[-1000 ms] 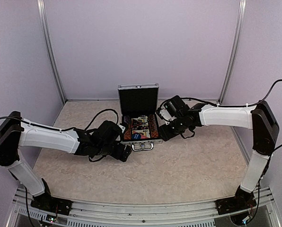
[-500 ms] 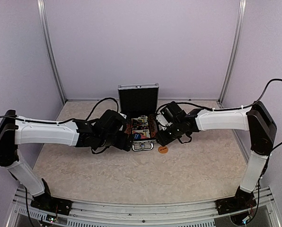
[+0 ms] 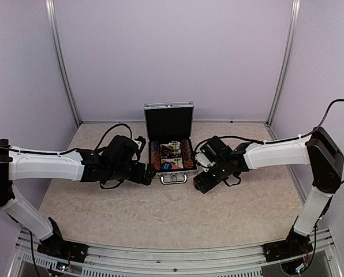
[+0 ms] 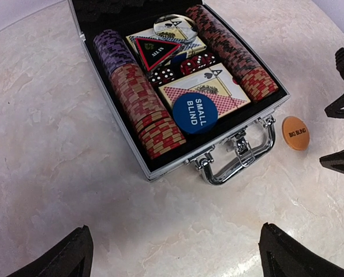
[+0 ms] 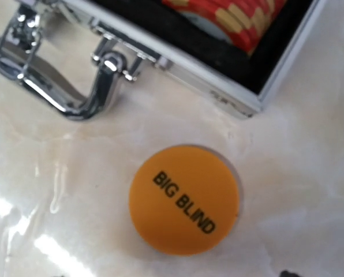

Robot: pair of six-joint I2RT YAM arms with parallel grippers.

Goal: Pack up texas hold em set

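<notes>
At the centre of the overhead view the silver case (image 3: 169, 154) stands open on the marbled surface (image 3: 160, 213), chips (image 4: 146, 107) and card decks (image 4: 215, 92) inside. An orange button (image 4: 295, 133) lies outside, just right of the handle (image 4: 235, 161). Beside it the right tool (image 4: 325, 137) gapes empty; the left tool (image 4: 178, 259) is spread wide. Pale lilac walls (image 3: 172, 57) surround.

Case (image 4: 166, 167) open; orange button (image 5: 183, 199) outside
</notes>
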